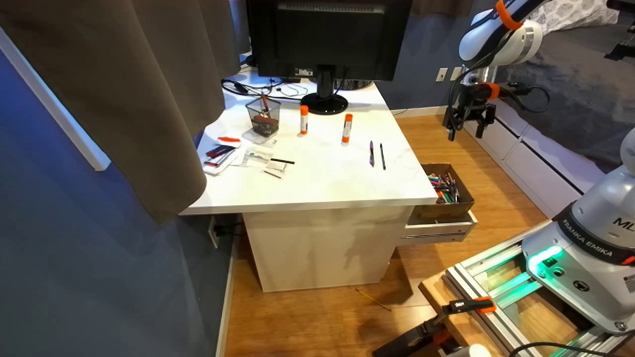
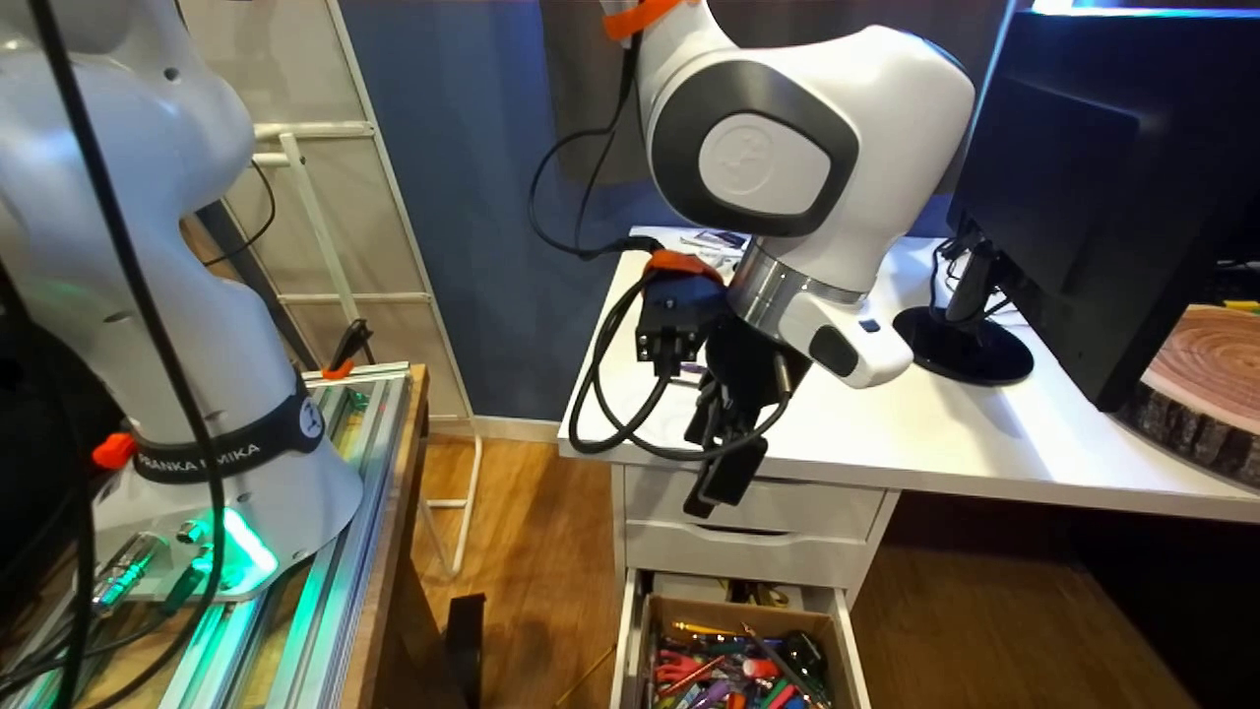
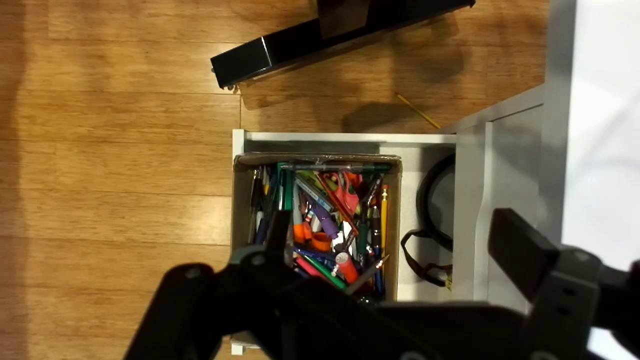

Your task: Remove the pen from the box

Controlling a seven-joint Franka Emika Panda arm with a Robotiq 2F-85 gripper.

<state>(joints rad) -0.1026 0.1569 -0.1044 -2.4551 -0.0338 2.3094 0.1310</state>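
Observation:
The brown cardboard box (image 3: 394,215) sits in the pulled-out drawer, full of pens, pencils, markers and scissors. It also shows in both exterior views (image 1: 439,213) (image 2: 792,617). A slim dark pen (image 2: 776,658) leans across the pile. In the wrist view a slim grey-dark pen (image 3: 367,275) with a pointed tip sticks up near the box's right wall, partly behind the gripper. Several dark pens lie there; I cannot tell which is meant. My gripper (image 3: 400,240) is open and empty, well above the drawer, as both exterior views show (image 1: 465,131) (image 2: 717,492).
The white desk (image 1: 337,183) stands beside the drawer (image 1: 441,233). It holds two slim pens (image 1: 382,156) (image 1: 371,154), two glue sticks (image 1: 303,120) (image 1: 347,129), a mesh cup (image 1: 264,119) and a monitor (image 1: 327,39). A black cable loop (image 3: 425,200) lies in the drawer behind the box.

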